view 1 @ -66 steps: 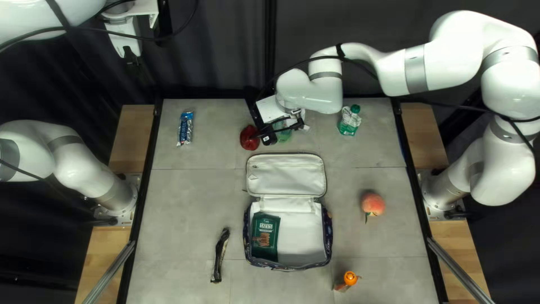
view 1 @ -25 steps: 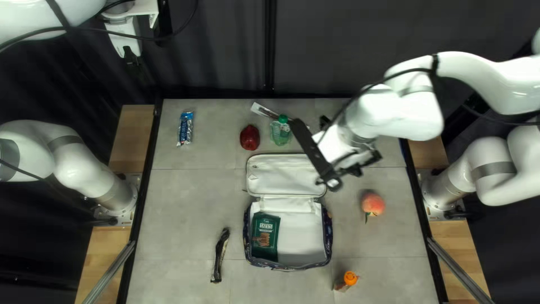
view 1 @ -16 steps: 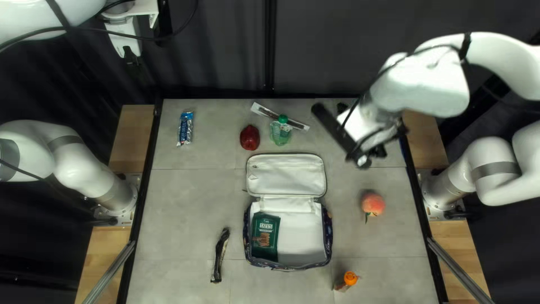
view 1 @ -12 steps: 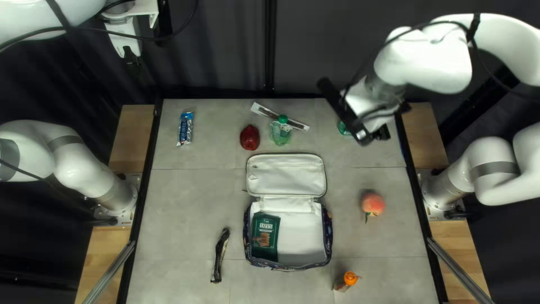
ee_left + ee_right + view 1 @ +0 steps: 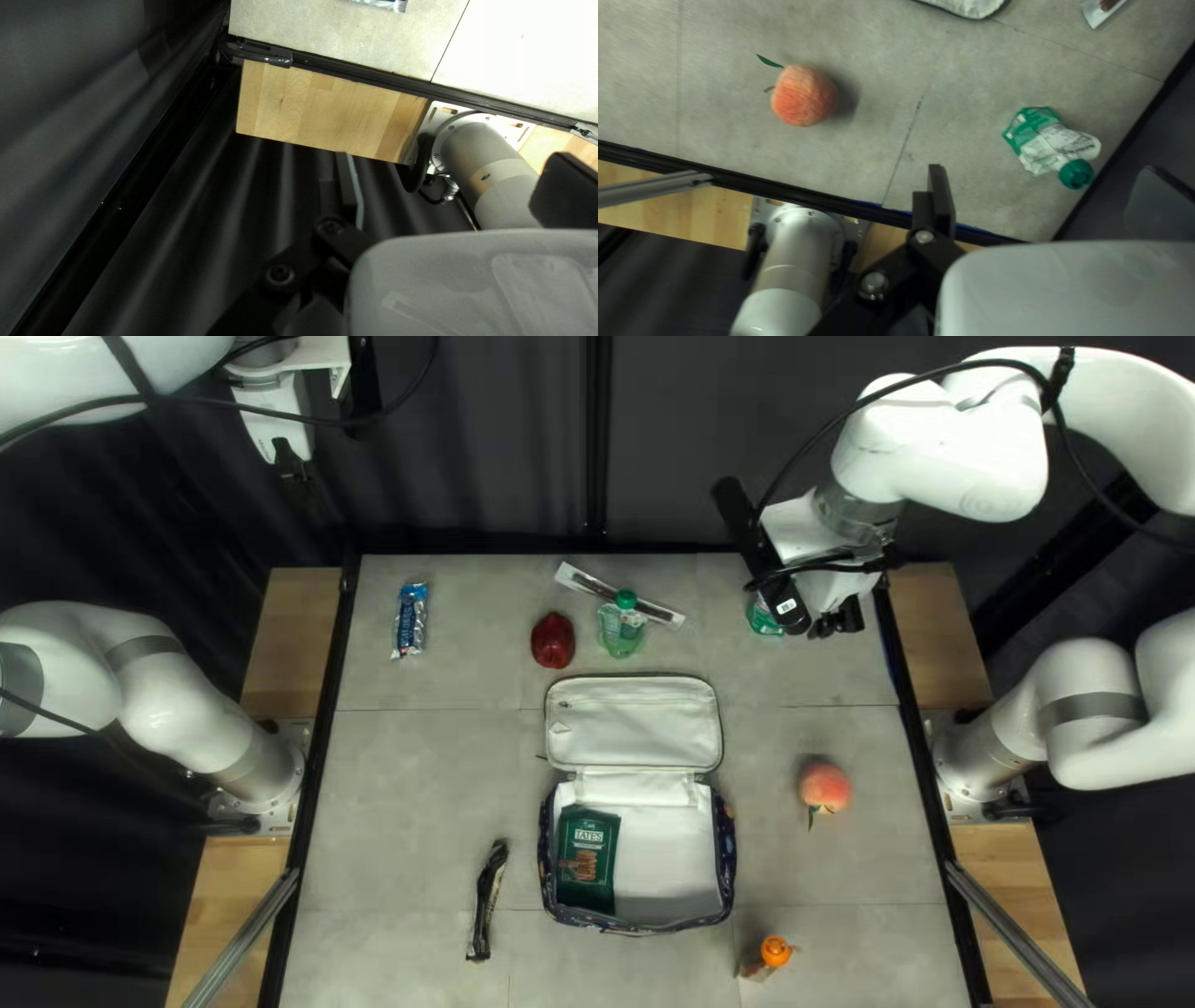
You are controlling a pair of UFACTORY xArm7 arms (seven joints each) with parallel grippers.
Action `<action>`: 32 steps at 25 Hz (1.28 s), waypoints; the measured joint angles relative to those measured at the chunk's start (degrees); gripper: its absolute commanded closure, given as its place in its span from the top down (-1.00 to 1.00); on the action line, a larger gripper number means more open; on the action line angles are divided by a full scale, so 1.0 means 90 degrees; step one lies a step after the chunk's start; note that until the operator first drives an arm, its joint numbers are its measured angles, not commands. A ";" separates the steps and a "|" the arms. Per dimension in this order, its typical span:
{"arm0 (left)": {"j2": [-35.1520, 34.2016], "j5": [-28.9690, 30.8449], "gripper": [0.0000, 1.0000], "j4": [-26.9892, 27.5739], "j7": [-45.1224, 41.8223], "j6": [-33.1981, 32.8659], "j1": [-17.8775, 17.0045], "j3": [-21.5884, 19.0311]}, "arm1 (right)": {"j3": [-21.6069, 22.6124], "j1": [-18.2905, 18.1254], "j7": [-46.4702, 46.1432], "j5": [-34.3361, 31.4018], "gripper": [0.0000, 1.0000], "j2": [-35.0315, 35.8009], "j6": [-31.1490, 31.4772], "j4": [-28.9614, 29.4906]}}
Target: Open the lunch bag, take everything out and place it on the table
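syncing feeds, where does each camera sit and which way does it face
Top left view: above near edge, slanting down on lunch bag; left arm, right arm show.
Left wrist view: raised, looking down beside the table; left arm's base shows.
Right wrist view: down at peach and green pouch, shared with top left; right arm's base shows.

- Robot lab cell.
- Grey slab counter (image 5: 429,784) set in a black frame (image 5: 322,709), wood boards (image 5: 289,635) either side.
- White left arm (image 5: 140,700) and right arm (image 5: 1092,728) mounted at the counter's side edges.
- Dark curtain (image 5: 504,439) behind the counter's far edge; metal struts (image 5: 243,938) off its near corners.
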 measured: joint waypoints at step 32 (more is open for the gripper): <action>0.1405 -0.2213 1.00 -0.0395 -0.5187 -0.2066 -0.1024 -0.5571 | -0.0078 -0.0170 0.0293 0.0033 1.00 0.0280 0.0601 0.0664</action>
